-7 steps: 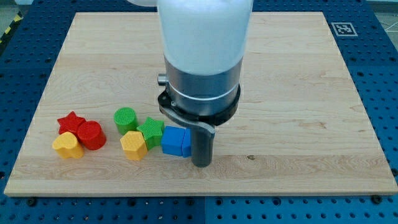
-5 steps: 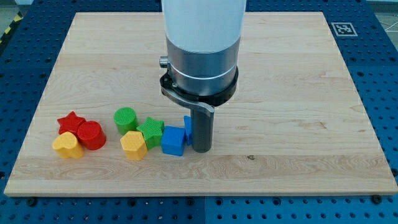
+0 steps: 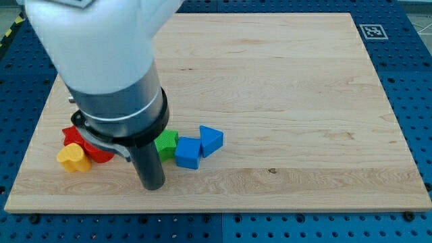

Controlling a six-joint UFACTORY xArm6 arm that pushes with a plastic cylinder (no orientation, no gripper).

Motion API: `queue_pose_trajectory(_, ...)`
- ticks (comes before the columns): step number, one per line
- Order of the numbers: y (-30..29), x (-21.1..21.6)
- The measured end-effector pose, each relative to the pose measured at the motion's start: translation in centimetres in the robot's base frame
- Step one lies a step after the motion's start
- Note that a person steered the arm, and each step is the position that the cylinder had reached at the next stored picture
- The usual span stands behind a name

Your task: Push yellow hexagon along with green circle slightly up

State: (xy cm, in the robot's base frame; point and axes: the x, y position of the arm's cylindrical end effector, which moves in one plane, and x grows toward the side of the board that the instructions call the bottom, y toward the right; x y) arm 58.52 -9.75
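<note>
My tip (image 3: 151,185) has swung leftward, past the blue cube (image 3: 187,152); it probably now sits just below the yellow hexagon and green circle, both hidden behind the arm. No fingers here.

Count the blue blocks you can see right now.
2: a blue cube and a blue triangle touching its right side, both right of my tip. The arm may hide other blocks.

I see a blue cube (image 3: 188,152) touching a blue triangular block (image 3: 210,140) on its right, and a green block (image 3: 166,143) touching its left. Far left, a yellow block (image 3: 73,159) sits against red blocks (image 3: 90,146). All rest on the wooden board (image 3: 304,101).
</note>
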Motion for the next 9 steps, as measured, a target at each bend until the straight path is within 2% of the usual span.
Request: queue_pose_trajectory(9, -3.4, -3.4)
